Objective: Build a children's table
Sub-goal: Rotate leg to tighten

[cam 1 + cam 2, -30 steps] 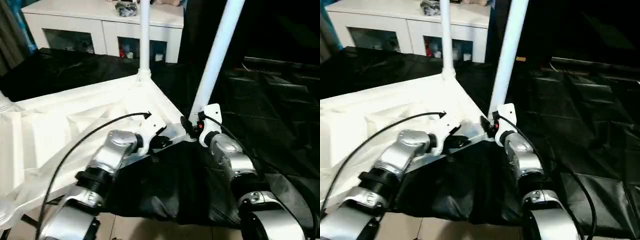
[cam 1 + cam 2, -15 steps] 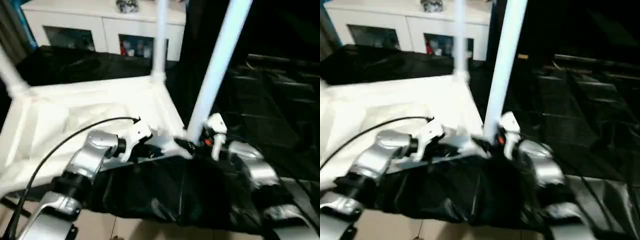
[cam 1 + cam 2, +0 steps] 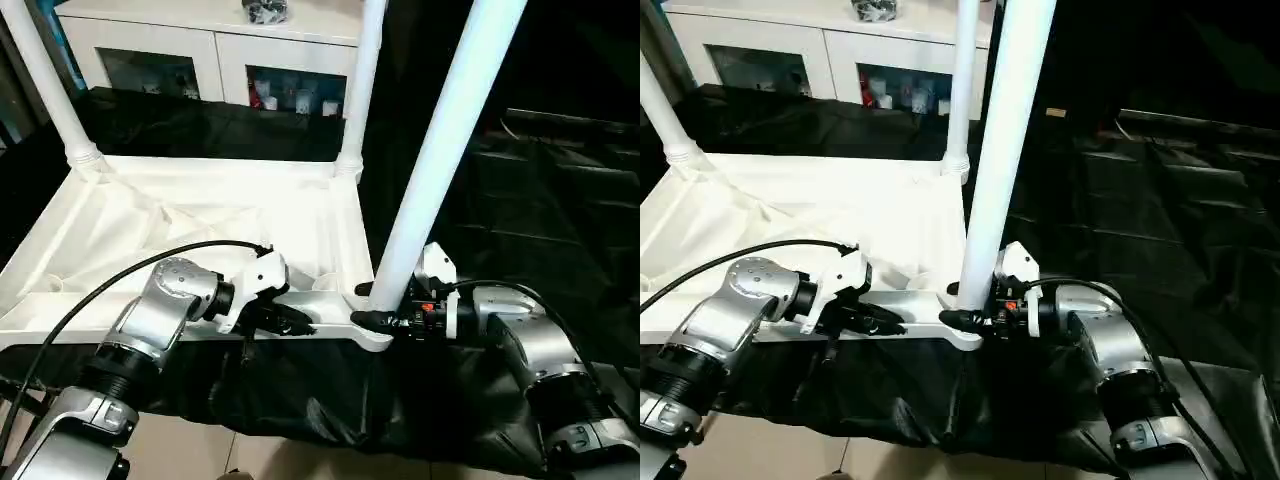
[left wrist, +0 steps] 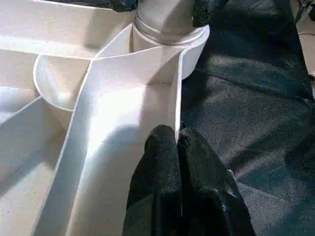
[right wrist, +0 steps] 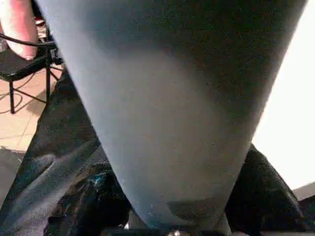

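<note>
Your left hand is pinched shut on the near edge wall of the tabletop: one black finger inside the thin white rim, the other outside, pressed tight to it. From the head view, that hand sits on the front rim just left of the near right corner socket.

Your right hand is closed around the base of the near leg, right where the tube enters that socket. In the right wrist view the leg stands between the two dark fingers, touching both.

The tabletop lies upside down, ribbed underside up, on a counter draped in black cloth. The near leg leans a little to the right. Two more legs stand in far sockets: the far right leg and the far left leg.

Behind the table, a white cabinet with glass doors, a dark object on its top. Black sheeting covers the surface to the right.
</note>
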`<state>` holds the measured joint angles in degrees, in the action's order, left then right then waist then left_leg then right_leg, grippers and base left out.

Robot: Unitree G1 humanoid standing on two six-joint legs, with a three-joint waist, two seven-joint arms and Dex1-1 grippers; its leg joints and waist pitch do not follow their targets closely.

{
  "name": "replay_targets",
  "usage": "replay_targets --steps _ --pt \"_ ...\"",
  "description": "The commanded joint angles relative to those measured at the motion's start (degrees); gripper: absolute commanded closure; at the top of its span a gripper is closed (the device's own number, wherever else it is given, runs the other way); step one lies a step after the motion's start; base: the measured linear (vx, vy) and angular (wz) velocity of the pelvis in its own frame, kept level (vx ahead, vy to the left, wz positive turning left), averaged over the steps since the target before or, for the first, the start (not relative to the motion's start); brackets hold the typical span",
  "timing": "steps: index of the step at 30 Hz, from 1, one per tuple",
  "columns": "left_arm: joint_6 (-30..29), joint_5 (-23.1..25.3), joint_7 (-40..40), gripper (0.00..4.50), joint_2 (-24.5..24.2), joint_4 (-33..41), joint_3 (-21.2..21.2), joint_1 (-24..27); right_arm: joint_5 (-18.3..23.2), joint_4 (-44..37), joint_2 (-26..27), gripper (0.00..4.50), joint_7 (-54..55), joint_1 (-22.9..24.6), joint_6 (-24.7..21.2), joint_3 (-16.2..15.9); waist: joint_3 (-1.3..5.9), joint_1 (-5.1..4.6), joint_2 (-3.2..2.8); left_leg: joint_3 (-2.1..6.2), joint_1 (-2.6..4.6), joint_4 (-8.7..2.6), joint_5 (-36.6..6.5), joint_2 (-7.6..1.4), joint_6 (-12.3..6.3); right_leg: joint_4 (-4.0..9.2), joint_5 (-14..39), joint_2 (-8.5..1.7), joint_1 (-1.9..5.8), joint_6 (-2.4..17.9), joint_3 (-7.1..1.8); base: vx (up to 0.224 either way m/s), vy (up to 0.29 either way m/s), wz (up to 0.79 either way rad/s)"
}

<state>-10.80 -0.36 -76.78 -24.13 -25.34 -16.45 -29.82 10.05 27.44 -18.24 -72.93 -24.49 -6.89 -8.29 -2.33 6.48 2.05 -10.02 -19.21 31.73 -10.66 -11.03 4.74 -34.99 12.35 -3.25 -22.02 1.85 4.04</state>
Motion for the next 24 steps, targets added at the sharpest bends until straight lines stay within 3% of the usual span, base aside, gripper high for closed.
replay_targets --steps 1,2,3,5,7,10,12,19,24 --pt "-0.33 -0.7 2.49 4.5 1.82 1.54 -0.25 -0.52 0.06 -0.66 1.7 2.38 -3.76 2.2 -3.86 -5.83 2.63 0.13 0.07 0.55 -0.34 -2.99 -8.11 -2.66 -3.65 4.36 9.23 -5.22 2.68 10.27 -3.23 0.0 0.0 0.0" --pt "-0.35 -0.68 2.58 4.5 1.86 1.52 -0.24 -0.52 0.1 -0.7 1.73 2.39 -3.68 2.25 -3.95 -5.78 2.6 0.08 0.09 0.54 -0.35 -3.0 -8.11 -2.63 -3.7 4.38 9.13 -5.18 2.67 10.3 -3.22 0.0 0.0 0.0" --pt "-0.44 -0.58 2.87 4.5 1.96 1.5 -0.19 -0.51 0.35 -0.78 2.08 2.39 -2.85 2.48 -4.59 -5.3 2.49 0.16 -0.32 0.58 -0.32 -3.04 -8.31 -2.62 -3.64 4.45 9.56 -5.2 2.59 10.27 -3.21 0.0 0.0 0.0" --pt "-1.42 0.27 6.75 4.5 3.76 -0.13 0.17 -1.46 0.12 -0.13 3.58 2.4 1.28 2.95 -5.91 -3.87 2.43 0.06 -0.1 0.56 -0.24 -3.1 -8.82 -2.65 -3.37 4.56 10.18 -5.15 2.54 10.16 -3.23 0.0 0.0 0.0" --pt "-1.68 0.51 8.41 4.5 4.76 -1.01 0.36 -2.02 -0.43 1.02 4.7 2.4 4.2 2.74 -5.52 -3.11 2.29 0.09 -0.01 0.59 -0.16 -3.19 -10.34 -2.55 -3.0 5.0 13.6 -5.33 2.47 9.48 -3.24 0.0 0.0 0.0" --pt "-2.6 1.93 15.74 4.5 9.84 -4.6 0.64 -4.46 -3.16 8.29 10.02 2.41 20.24 0.26 -3.91 0.66 1.95 -0.42 0.05 1.01 0.33 -3.57 -14.17 -2.44 -0.64 6.07 24.95 -5.67 1.98 6.94 -3.2 -0.017 0.0 -0.01" --pt "-2.91 2.59 18.28 4.5 11.81 -5.78 0.39 -5.24 -3.73 11.19 11.75 2.43 25.77 -0.83 -3.18 2.01 1.93 -0.55 0.11 1.12 0.2 -3.71 -14.39 -2.46 -0.25 6.25 26.38 -5.79 1.96 5.97 -3.25 0.0 0.0 0.0" --pt "-4.44 4.99 27.04 4.5 19.72 -9.62 -1.14 -7.69 -3.73 20.01 18.71 2.51 43.11 -5.3 -3.02 6.48 2.29 -1.28 -0.12 1.11 0.19 -3.69 -15.33 -2.53 -0.32 5.97 20.81 -5.56 1.76 7.14 -3.47 0.0 0.0 0.0" --pt "-3.53 6.88 28.61 4.5 21.28 -10.89 -2.15 -8.21 -6.83 24.9 21.5 2.51 49.64 -8.59 0.91 6.53 2.5 -1.37 0.0 1.02 0.05 -3.63 -14.82 -2.42 -0.17 5.58 17.16 -5.5 1.97 8.14 -3.41 0.0 0.0 0.0"
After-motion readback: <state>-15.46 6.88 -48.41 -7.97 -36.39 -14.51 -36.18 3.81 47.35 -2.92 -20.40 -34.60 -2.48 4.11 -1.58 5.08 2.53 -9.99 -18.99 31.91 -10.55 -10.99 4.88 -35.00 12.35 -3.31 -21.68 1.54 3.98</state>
